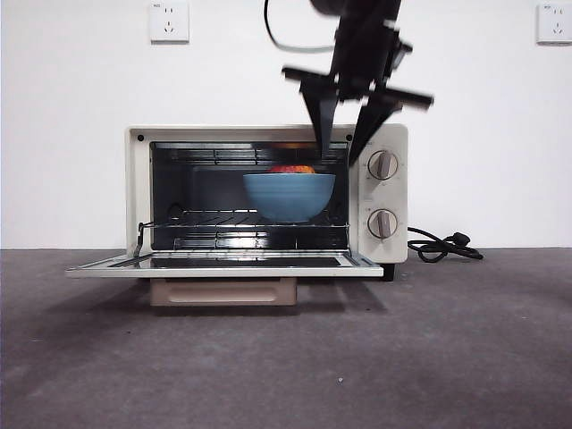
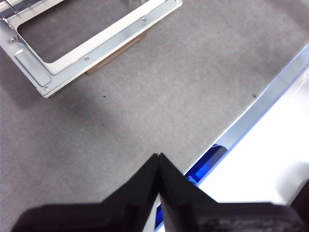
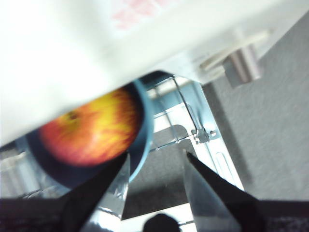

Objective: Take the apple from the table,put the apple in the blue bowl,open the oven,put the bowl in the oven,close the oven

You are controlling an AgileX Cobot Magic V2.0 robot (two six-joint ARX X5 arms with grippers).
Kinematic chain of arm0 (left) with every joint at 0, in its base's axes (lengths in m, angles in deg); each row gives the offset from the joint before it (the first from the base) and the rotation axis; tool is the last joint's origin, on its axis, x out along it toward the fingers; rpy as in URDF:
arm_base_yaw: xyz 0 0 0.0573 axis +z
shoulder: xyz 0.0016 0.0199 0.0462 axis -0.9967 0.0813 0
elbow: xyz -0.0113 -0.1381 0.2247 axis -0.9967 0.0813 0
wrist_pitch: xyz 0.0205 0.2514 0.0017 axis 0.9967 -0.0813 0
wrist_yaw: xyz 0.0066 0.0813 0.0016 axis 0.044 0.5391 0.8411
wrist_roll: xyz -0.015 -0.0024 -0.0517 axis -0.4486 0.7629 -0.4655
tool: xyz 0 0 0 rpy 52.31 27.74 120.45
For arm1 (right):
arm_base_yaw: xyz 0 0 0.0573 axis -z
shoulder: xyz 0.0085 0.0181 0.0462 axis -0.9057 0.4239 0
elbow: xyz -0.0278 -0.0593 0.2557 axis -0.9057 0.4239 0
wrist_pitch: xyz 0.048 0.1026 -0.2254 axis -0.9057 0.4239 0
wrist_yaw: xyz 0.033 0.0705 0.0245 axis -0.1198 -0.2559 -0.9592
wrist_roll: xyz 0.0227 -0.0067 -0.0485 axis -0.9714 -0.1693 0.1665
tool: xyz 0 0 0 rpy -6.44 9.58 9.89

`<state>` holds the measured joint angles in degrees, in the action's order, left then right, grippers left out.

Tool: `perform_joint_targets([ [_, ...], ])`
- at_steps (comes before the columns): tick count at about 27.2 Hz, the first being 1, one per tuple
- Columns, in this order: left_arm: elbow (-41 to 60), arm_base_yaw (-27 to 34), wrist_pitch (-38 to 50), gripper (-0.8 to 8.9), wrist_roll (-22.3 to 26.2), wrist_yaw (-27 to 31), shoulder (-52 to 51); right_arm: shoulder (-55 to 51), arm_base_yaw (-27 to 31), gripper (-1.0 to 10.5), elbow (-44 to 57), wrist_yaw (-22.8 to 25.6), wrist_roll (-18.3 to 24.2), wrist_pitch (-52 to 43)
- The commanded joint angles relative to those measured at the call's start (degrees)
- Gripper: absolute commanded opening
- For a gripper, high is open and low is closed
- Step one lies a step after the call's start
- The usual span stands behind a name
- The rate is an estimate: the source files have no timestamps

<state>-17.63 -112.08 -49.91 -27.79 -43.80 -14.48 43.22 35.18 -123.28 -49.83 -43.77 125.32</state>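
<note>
The oven [image 1: 138, 192] stands on the table [image 1: 286, 357] with its door [image 1: 223, 266] folded down flat. On the rack inside sits the blue bowl [image 1: 289, 195], and the red-yellow apple [image 1: 292, 168] shows above its rim. My right gripper [image 1: 344, 143] hangs open over the oven's top front edge, above the bowl and apart from it. The right wrist view shows the apple [image 3: 91, 130] in the bowl [image 3: 145, 140], whose rim lies just beyond one jaw of this gripper [image 3: 157, 155]. My left gripper [image 2: 158, 155] is shut on nothing, over bare table near the door [image 2: 96, 46].
Two knobs [image 1: 382, 164] sit on the oven's right panel. A black cord [image 1: 442, 246] lies coiled to its right. Two wall sockets [image 1: 170, 20] hang behind. The left wrist view shows a bright white ledge [image 2: 270, 159] bordering the table.
</note>
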Motion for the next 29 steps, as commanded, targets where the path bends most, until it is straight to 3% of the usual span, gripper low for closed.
perform_joint_targets([
  [1, 0.09, 0.22, 1.46, -0.06, -1.75, -0.24, 0.15, -2.40, -1.18, 1.9, -0.48, 1.99, 7.17, -0.22],
  [7, 0.11, 0.39, 8.52, -0.06, -4.92, -0.57, 5.79, -10.69, -5.33, 1.8, -0.48, 5.01, 26.32, 3.23],
  [11, 0.15, 1.97, 12.68, -0.06, -6.40, -3.39, 11.54, -15.21, -9.03, 1.2, -0.48, 10.23, 34.14, 7.85],
  [16, 0.15, 6.12, 18.34, -0.06, -7.96, -14.82, 20.00, -20.24, -13.16, -0.1, -0.46, 16.31, 39.01, 10.84],
  [22, 0.37, 10.34, 21.92, -0.07, -9.92, -17.22, 29.57, -25.35, -14.23, -0.1, 0.15, 15.87, 43.71, 10.80],
  [27, 0.39, 14.34, 25.62, -0.08, -10.05, -28.04, 35.04, -29.59, -14.23, -0.1, 2.62, 15.41, 46.82, 10.49],
  [29, 0.68, 15.63, 25.07, -0.08, -7.69, -32.24, 36.72, -32.39, -14.21, -0.1, 5.77, 15.39, 47.89, 9.49],
])
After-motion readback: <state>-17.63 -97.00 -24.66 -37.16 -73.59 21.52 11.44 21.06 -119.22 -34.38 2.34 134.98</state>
